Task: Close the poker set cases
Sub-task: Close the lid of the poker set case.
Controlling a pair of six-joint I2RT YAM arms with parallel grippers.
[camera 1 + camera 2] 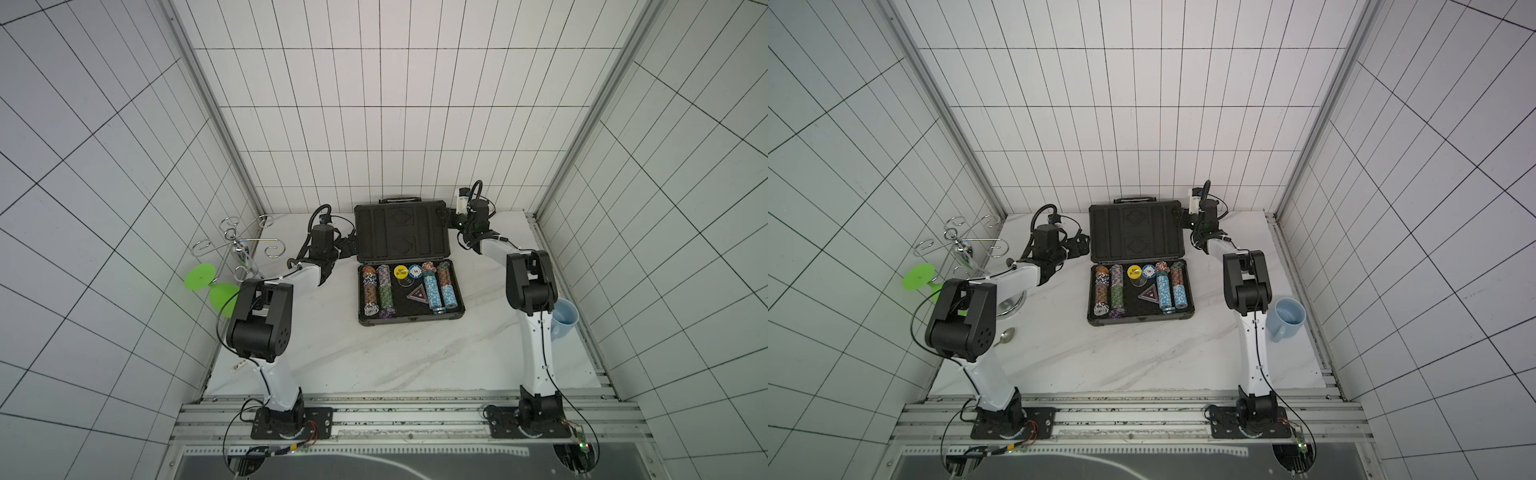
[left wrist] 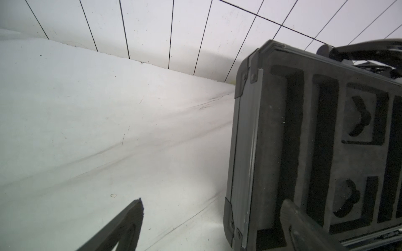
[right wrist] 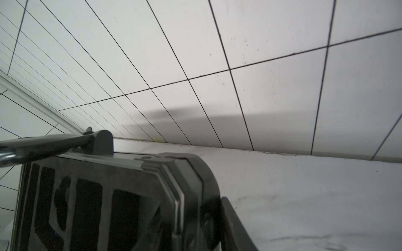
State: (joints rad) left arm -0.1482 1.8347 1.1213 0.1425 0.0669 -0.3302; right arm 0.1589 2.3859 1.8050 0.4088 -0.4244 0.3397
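On marbled tabletop [image 1: 374, 365], tiled walls [image 1: 374, 124]: case [image 1: 401, 237] open; left claw [image 1: 352, 246] wide, right claw [image 1: 448, 217] unclear.

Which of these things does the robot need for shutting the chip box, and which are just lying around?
For the job:
- poker case, with chips inside
- its open lid
- left gripper and right gripper, one at each side of the lid

Just lying about:
- blue mug
- green glass
- wire rack
- spoon
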